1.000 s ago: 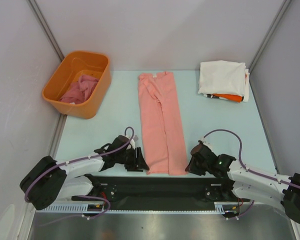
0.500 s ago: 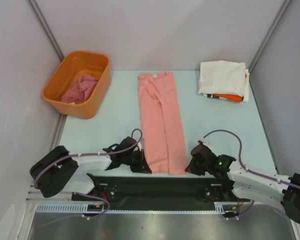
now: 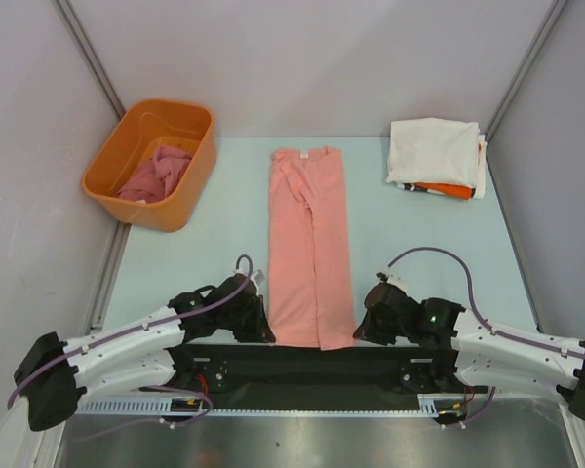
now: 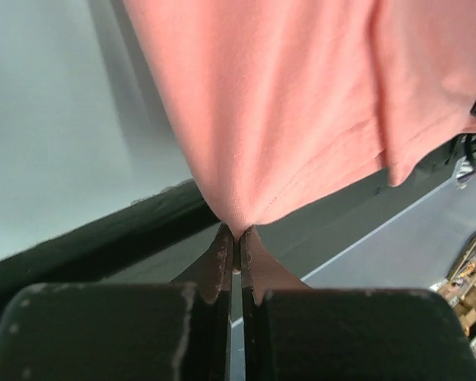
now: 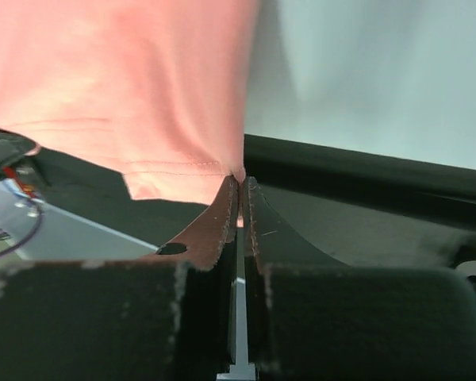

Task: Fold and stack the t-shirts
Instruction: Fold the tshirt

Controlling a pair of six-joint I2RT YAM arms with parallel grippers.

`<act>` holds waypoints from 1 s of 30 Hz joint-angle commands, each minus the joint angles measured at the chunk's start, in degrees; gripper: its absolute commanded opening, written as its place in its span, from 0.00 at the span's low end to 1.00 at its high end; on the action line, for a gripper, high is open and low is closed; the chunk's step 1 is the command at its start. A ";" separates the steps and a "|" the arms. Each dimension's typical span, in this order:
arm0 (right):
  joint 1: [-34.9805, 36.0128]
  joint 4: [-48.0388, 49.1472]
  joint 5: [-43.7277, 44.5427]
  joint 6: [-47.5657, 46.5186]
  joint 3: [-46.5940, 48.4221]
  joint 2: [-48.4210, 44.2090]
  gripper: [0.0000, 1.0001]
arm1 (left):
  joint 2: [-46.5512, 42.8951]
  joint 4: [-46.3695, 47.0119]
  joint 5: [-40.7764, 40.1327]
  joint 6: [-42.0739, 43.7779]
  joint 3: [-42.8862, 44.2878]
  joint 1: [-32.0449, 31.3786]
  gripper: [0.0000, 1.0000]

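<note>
We are noting the left pincer (image 4: 236, 236) and right pincer (image 5: 239, 182) each clamping 1 near corner of the salmon-pink t-shirt (image 3: 310, 244), presumably for folding.

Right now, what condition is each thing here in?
salmon-pink t-shirt: folded into a long strip, its near end lifted off the table.
left gripper: shut on that shirt's near corner.
right gripper: shut on its other near corner.
rose-pink t-shirt: crumpled inside the orange tub.
cream-white t-shirt: folded, topping the stack.
orange t-shirt: folded, underneath.
</note>
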 commanded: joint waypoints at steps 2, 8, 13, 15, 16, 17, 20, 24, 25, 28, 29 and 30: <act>-1.62 -4.18 6.17 -2.38 8.42 2.72 0.00 | -1.25 -12.68 -6.51 1.94 10.28 0.53 0.04; -12.60 -2.43 5.03 -14.68 21.07 11.68 0.00 | 6.04 -14.72 -7.84 9.85 21.70 10.18 0.04; -19.56 -0.24 2.76 -22.51 32.31 20.99 0.00 | 16.12 -14.28 -6.00 16.19 32.09 17.93 0.04; -22.89 0.65 1.61 -25.76 34.97 25.47 0.00 | 19.83 -14.37 -5.29 18.47 37.19 21.10 0.03; -24.13 1.17 0.13 -26.73 37.50 27.23 0.00 | 23.59 -14.19 -4.42 19.18 38.86 22.06 0.03; -25.10 1.35 -0.41 -27.52 38.57 28.73 0.00 | 25.37 -14.28 -3.97 20.40 42.00 23.64 0.02; -28.62 2.41 -2.52 -30.16 42.61 33.91 0.00 | 32.03 -14.10 -2.74 22.51 47.98 26.45 0.01; -32.13 3.64 -4.72 -32.80 47.36 40.15 0.00 | 40.22 -14.10 -1.34 24.02 54.59 29.80 0.00; -33.36 4.08 -5.77 -33.59 48.15 42.52 0.00 | 41.63 -14.10 -0.99 24.19 55.82 30.33 0.01; -34.68 4.34 -7.78 -35.08 51.93 46.91 0.00 | 47.25 -14.36 -0.11 24.98 60.48 31.56 0.00; -35.38 4.26 -7.97 -35.44 52.72 47.89 0.00 | 48.31 -14.37 0.24 25.16 62.41 32.00 0.00; -35.74 4.26 -8.15 -35.70 54.21 48.86 0.00 | 49.37 -14.45 0.60 25.42 63.38 32.18 0.00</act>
